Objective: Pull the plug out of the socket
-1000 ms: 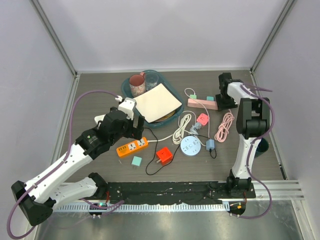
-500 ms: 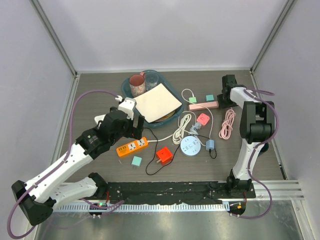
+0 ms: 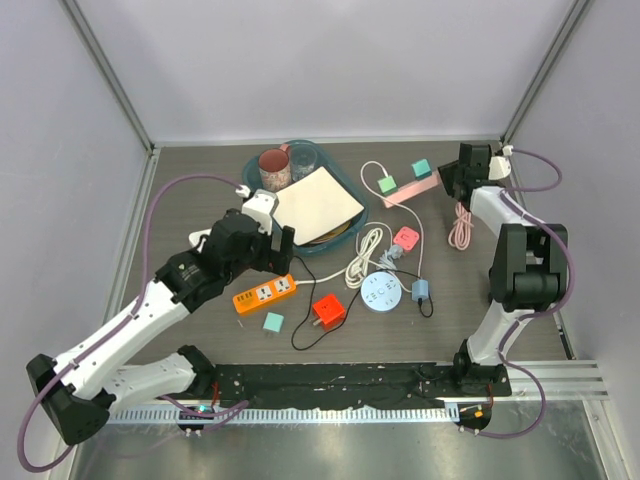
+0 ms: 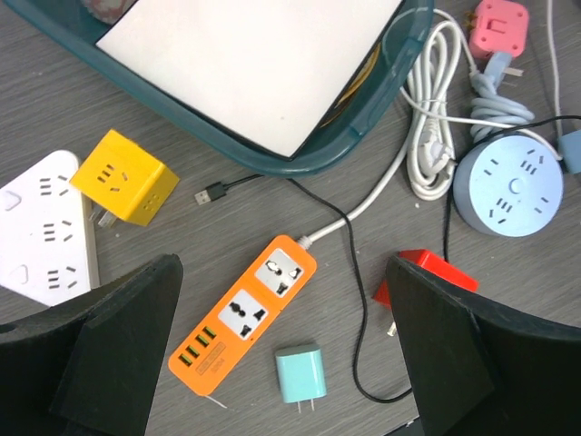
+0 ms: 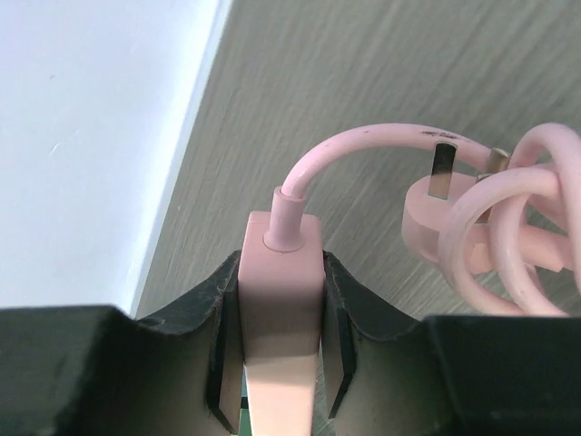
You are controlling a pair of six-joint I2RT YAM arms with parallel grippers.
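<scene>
Plug (image 3: pixel 421 168), green, sits on the pink power strip (image 3: pixel 408 191) by the far wall. My right gripper (image 3: pixel 448 183) is clamped on that strip's cord end. My left gripper (image 3: pixel 277 245) hangs wide apart above the orange strip (image 4: pixel 243 312).

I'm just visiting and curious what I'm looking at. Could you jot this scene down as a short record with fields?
Right hand: shut on the cord end of the pink strip
Pink strip: far right of table, green plug and teal plug on it
Left hand: open, empty, above the orange strip
Nearby: blue socket, red cube, yellow cube
</scene>
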